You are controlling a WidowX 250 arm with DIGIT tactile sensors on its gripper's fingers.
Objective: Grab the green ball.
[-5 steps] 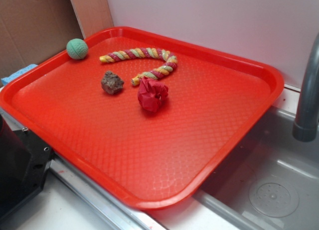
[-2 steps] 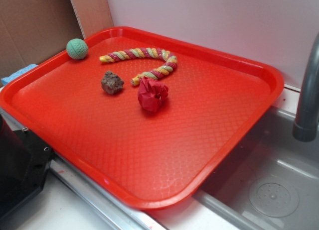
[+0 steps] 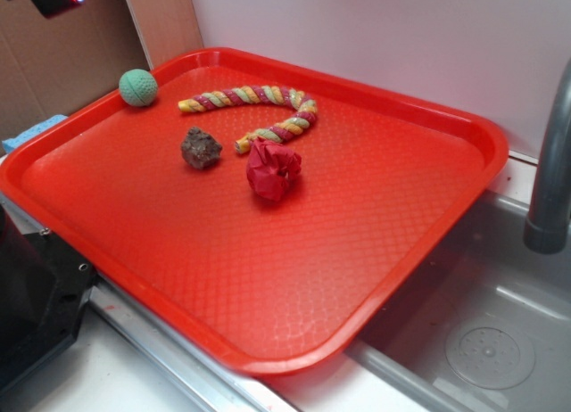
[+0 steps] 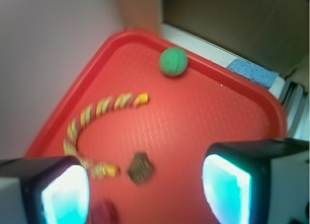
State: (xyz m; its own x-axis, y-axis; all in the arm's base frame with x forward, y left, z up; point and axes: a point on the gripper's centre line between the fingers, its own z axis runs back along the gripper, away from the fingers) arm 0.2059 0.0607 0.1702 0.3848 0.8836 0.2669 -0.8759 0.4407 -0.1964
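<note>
Green ball (image 3: 138,87) sits in the far-left corner of the red tray (image 3: 428,243), just beside the raised rim, touching nothing else. Also visible in the wrist view (image 4: 173,62), blurred.

Handling, my read: small, round, ribbed surface. Looks like a light rubber or foam toy with a bit of give. Ribs should help friction, so slip risk is low. Main risk is rolling: it's a sphere on a textured tray, so a one-sided nudge sends it off along the rim. Not fragile.

Where to grab: across the middle, at the equator, pads coming straight down on both sides at once. The rim is close on the far and left sides, so I'd orient the jaws so neither finger has to fit between ball and rim wall.

Neighbours: twisted rope toy (image 3: 254,109) near, to the right. Brown rock-like chunk (image 3: 201,148) and crumpled red paper wad (image 3: 273,169) are nearer the tray centre, well apart from the ball. No clutter in the approach.

Gripper (image 4: 145,185): both fingers (image 4: 227,183) frame the bottom of the wrist view, spread wide, nothing between them. It's high above the tray, over the rock area, ball ahead of it. Exterior view only shows a bit of the arm at top left.
</note>
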